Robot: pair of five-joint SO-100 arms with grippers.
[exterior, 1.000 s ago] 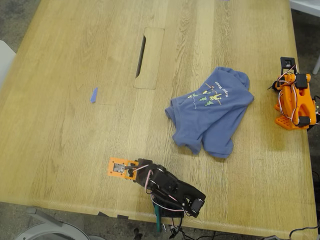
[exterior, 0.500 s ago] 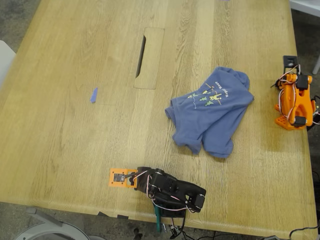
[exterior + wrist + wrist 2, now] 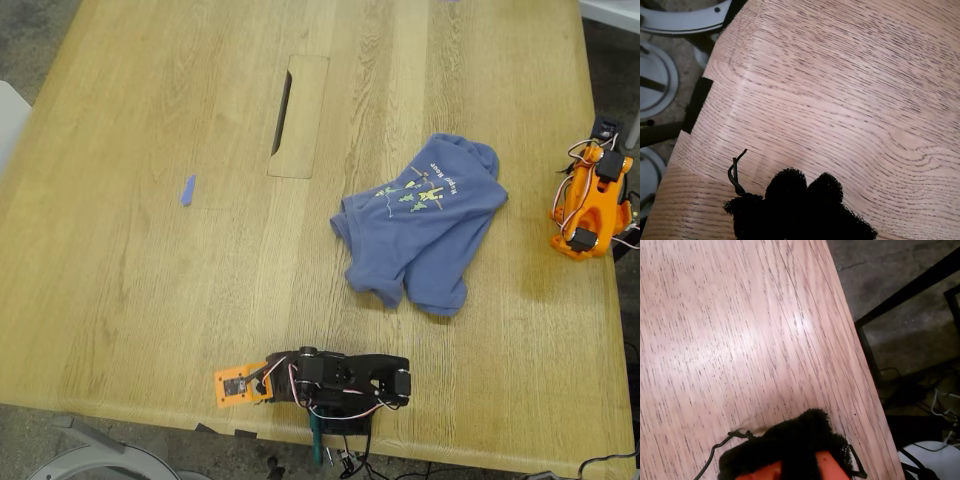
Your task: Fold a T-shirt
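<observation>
First gripper's fingers: the two black foam pads (image 3: 790, 187) were pressed side by side with no gap between them, grasping nothing, just above bare wood.
First gripper (image 3: 807, 189): it hung at the tabletop's near edge in the exterior view, close to a dark notch (image 3: 697, 102) cut into that edge; its orange end (image 3: 240, 385) pointed toward the exterior view's left.
First arm (image 3: 350, 380): black and folded low, it lay along the same near edge.
Second gripper's fingers: only one dark foam mass with orange beneath showed, so whether they were released or clenched could not be told.
Second gripper (image 3: 800, 442): it hovered over bare wood beside the tabletop's edge, with floor beyond.
Second arm (image 3: 590, 205): orange and tucked upright, it stood at the tabletop's edge on the exterior view's right.
T-shirt (image 3: 425, 225): crumpled and unfolded, print facing up, it lay between the tabletop's middle and the second arm, apart from both grippers.
Tabletop (image 3: 150, 120): light oak, it carried a cable slot (image 3: 298, 115) near the centre.
Blue tape strip (image 3: 187, 190): it lay well apart from the shirt, toward the exterior view's left.
</observation>
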